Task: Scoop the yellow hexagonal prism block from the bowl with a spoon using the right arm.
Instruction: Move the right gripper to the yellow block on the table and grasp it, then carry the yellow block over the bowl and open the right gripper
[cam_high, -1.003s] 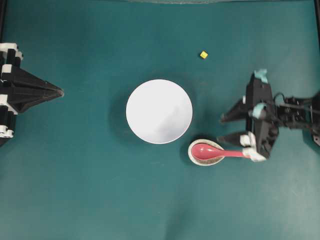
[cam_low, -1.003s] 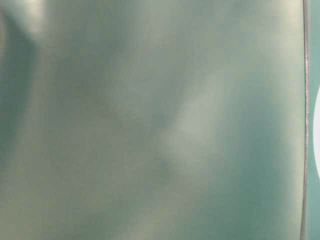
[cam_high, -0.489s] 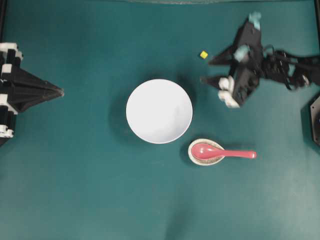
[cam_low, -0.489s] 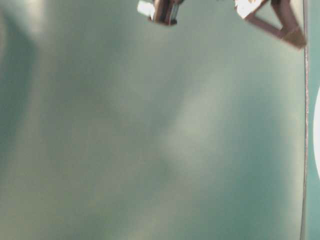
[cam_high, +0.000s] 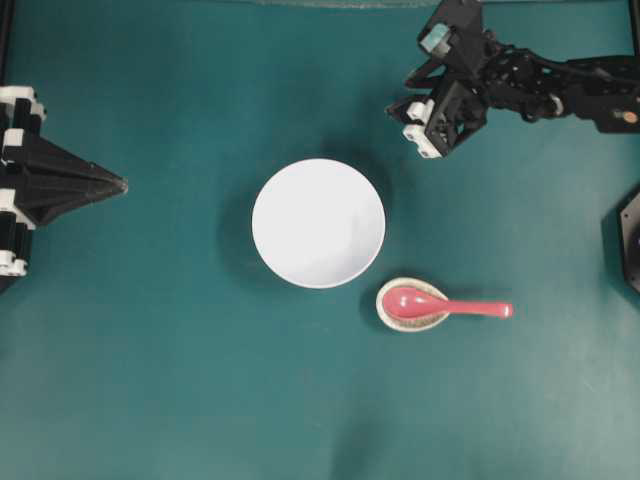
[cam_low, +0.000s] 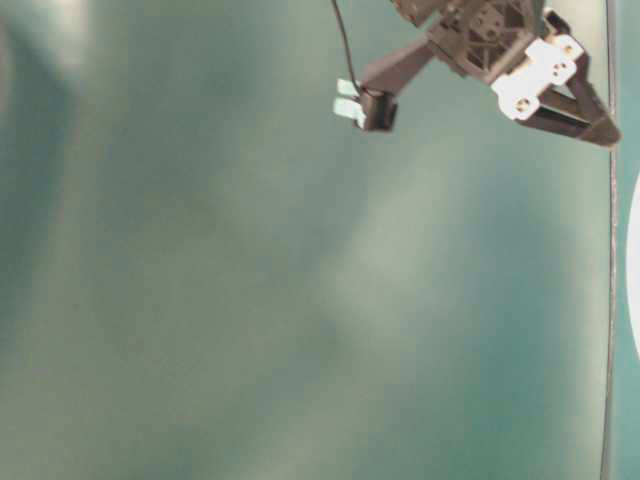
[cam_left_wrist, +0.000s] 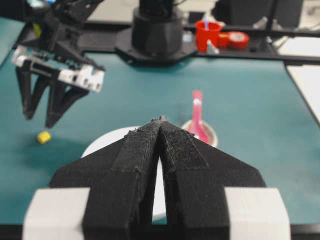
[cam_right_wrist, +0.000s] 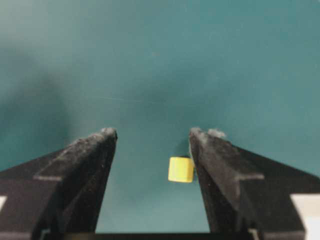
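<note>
Right pincer (cam_right_wrist: 152, 135), jaws apart, hangs over the tiny yellow hexagonal prism block (cam_right_wrist: 180, 169), which lies on the green table at one o'clock from the empty white round bowl (cam_high: 318, 222). Step in hand, apparently: block pickup. Next: descend, centre, close.

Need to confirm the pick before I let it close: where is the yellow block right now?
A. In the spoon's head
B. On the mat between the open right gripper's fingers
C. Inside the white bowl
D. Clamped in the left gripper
B: the right wrist view shows the yellow block on the green mat between the spread fingers of the right gripper, nearer one finger.
</note>
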